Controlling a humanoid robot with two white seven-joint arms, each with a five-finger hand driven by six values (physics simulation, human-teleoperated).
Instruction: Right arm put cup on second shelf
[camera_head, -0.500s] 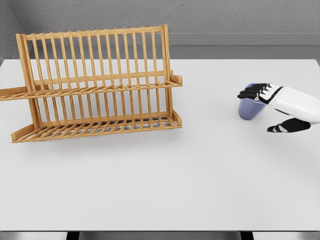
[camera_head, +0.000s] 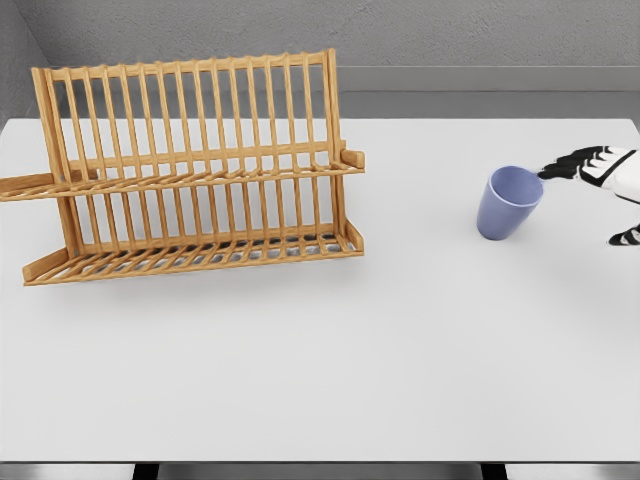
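A pale blue cup stands upright on the white table, right of the middle, its mouth tilted slightly toward me. My right hand shows at the right edge, just right of the cup, fingers spread and holding nothing; its black fingertips reach close to the cup's rim. The wooden two-tier dish rack stands at the left, its upper shelf bare. My left arm is out of view.
A grey wall runs behind the table's far edge. Wide bare tabletop lies between the rack and the cup and toward the front edge.
My right hand has drawn back to the right, off the top of the cup, which now shows whole. The cup and rack have not moved.
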